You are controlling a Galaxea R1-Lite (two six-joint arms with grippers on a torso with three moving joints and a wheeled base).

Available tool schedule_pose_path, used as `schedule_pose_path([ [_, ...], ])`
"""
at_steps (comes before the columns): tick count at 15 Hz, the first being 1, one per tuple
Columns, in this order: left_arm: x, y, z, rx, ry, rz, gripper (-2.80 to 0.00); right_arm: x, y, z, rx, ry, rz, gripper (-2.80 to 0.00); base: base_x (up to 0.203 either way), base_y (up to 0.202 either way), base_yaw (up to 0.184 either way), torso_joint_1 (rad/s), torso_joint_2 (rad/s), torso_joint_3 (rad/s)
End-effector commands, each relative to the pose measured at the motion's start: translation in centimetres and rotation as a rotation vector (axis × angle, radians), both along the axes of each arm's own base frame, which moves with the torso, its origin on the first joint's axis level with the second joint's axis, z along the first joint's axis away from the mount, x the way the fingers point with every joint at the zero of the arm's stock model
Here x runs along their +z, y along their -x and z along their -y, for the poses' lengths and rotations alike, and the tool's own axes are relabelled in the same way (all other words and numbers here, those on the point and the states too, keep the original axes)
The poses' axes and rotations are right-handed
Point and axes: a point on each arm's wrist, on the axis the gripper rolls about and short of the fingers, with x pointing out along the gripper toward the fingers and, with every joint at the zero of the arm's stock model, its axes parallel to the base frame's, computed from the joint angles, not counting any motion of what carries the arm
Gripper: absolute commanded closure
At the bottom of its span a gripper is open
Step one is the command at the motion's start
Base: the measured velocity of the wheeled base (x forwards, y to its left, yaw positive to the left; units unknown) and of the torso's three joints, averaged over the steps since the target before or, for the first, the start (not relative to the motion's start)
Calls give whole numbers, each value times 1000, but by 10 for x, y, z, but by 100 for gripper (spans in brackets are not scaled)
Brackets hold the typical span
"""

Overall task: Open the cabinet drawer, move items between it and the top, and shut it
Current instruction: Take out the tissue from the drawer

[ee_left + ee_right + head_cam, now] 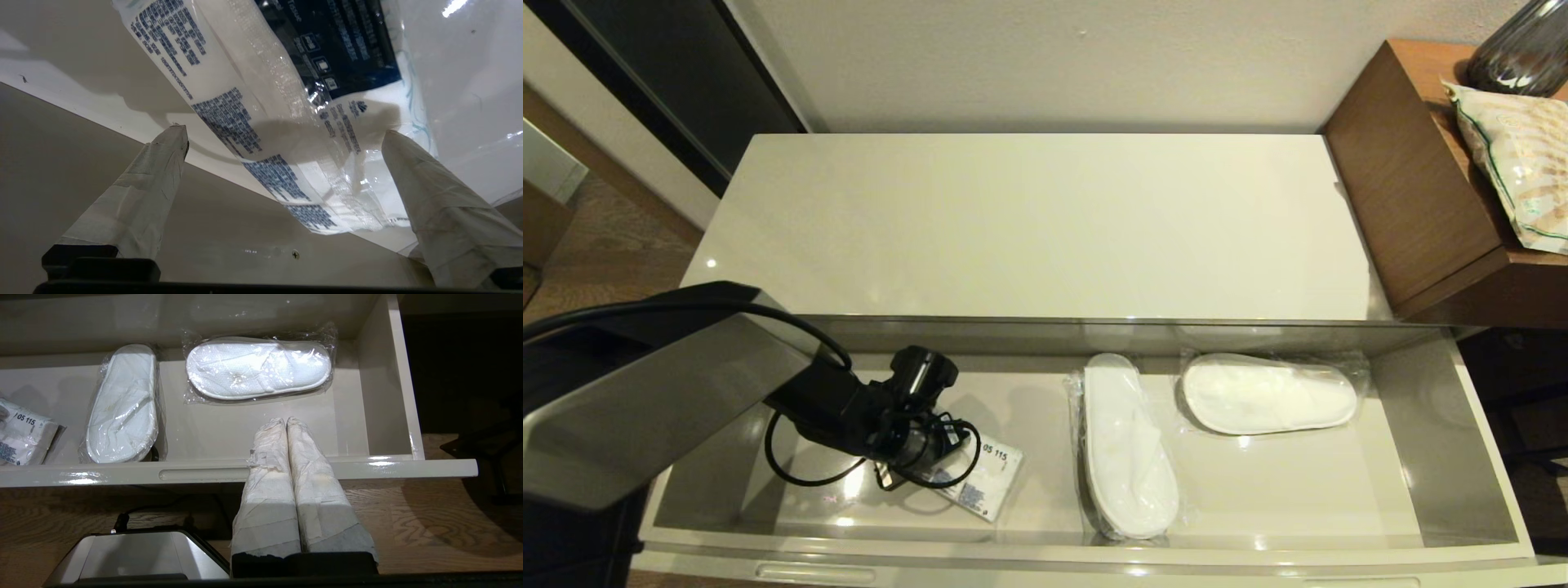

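A plain off-white wall (1045, 65) runs behind. To the right stands a taller brown wooden table (1413, 188) (a patterned bag (1519, 163) lies on it). Wood-grain floor (429, 522) spreads below; a dark panel (678, 73) stands at the left.
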Motion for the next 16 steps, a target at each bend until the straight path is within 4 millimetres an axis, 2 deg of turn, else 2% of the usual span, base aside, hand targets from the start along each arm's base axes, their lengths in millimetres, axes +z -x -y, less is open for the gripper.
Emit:
schedule_pose_path([
  [1, -3, -1, 0, 5, -1, -6, -280, 0, 0, 0, 0, 0, 1, 0, 0, 0, 0, 0, 0, 0],
  [6, 3, -20, 10, -15, 14, 55, -280, 0, 0, 0, 0, 0, 1, 0, 0, 0, 0, 0, 0, 0],
  [10, 1, -22, 11, -20, 14, 55, -280, 0, 0, 0, 0, 0, 1, 0, 0, 0, 0, 0, 0, 0],
  [12, -10, -25, 13, -26, 2, 35, -280, 0, 0, 0, 0, 0, 1, 0, 0, 0, 0, 0, 0, 0],
  [16, -9, -27, 13, -31, 3, 45, -280, 0, 0, 0, 0, 0, 1, 0, 0, 0, 0, 0, 0, 0],
])
